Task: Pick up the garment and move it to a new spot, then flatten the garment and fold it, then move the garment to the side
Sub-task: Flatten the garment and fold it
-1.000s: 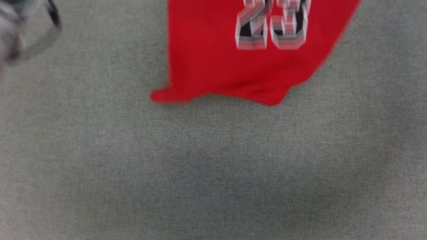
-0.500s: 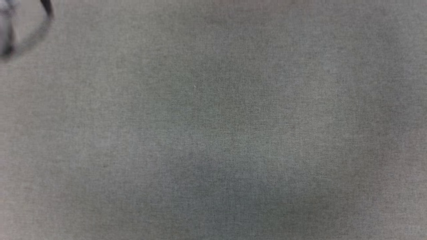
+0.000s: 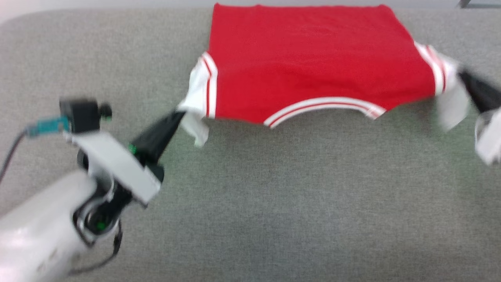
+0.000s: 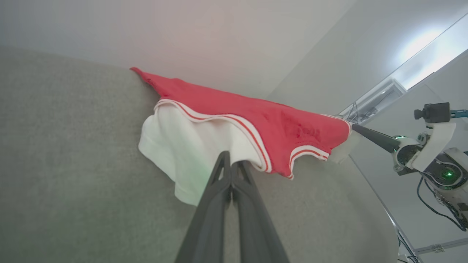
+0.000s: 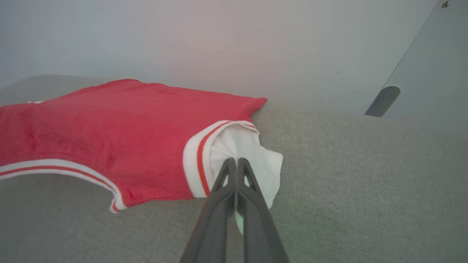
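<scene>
The garment (image 3: 313,66) is a red T-shirt with white sleeves and striped trim. It is stretched between my grippers, its near part held up above the grey cloth table (image 3: 274,203), plain red side up, neckline toward me. My left gripper (image 3: 181,113) is shut on its left white sleeve (image 4: 182,153), pinched at my fingertips in the left wrist view. My right gripper (image 3: 462,76) is shut on the right white sleeve (image 5: 252,146). The garment (image 5: 109,128) sags slightly between both grips. The right gripper (image 4: 353,126) also appears in the left wrist view at the garment's (image 4: 256,113) far corner.
The garment's hem lies at the table's far edge, with a pale wall behind it. A grey post (image 5: 382,100) stands beyond the table's far right. Bare grey cloth stretches from the garment to the near edge.
The head camera has swung a lot, so the whole picture shifted. Earlier it showed a printed red cloth, then only grey cloth; now the garment shows stretched between both grippers.
</scene>
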Robot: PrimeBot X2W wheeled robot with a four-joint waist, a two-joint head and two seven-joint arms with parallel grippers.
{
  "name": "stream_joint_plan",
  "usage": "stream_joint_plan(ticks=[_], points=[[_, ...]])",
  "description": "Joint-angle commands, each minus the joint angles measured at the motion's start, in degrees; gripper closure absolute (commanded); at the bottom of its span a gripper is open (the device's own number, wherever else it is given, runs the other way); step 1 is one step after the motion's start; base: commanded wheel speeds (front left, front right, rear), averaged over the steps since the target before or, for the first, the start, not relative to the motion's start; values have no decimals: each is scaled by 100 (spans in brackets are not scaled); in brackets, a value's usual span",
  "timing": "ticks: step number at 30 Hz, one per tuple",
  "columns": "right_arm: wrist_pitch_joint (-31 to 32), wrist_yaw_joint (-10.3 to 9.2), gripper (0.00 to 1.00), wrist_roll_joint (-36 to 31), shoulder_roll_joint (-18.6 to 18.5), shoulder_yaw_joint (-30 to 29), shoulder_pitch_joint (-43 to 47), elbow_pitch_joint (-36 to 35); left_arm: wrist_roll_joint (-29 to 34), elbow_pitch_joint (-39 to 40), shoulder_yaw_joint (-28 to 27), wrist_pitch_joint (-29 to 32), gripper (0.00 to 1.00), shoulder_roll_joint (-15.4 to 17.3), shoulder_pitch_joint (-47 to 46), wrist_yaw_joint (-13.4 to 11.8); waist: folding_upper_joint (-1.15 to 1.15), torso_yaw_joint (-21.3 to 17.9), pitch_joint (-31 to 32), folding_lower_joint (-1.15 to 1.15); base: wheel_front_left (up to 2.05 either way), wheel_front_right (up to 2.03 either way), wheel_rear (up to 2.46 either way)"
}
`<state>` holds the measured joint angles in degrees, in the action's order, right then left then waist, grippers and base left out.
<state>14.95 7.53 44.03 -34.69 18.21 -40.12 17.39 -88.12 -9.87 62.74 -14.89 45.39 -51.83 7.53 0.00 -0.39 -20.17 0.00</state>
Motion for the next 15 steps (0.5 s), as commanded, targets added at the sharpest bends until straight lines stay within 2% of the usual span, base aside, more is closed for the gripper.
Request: stream_joint_plan(ticks=[1, 6, 15], points=[[195, -8, 100, 64, -115, -92, 409, -242, 74, 104, 6, -28, 100, 117, 245, -12, 0, -38, 210, 0, 0, 0, 0], [1043, -8, 100, 222, -297, -588, 1959, -1374, 239, 673, 102, -20, 100, 449, 1082, -12, 0, -50, 427, 0, 0, 0, 0], [2422, -7, 100, -52, 147, -1860, 4350, -3207, 389, 1645, 569, -22, 100, 1180, 1963, -12, 0, -23, 545, 0, 0, 0, 0]])
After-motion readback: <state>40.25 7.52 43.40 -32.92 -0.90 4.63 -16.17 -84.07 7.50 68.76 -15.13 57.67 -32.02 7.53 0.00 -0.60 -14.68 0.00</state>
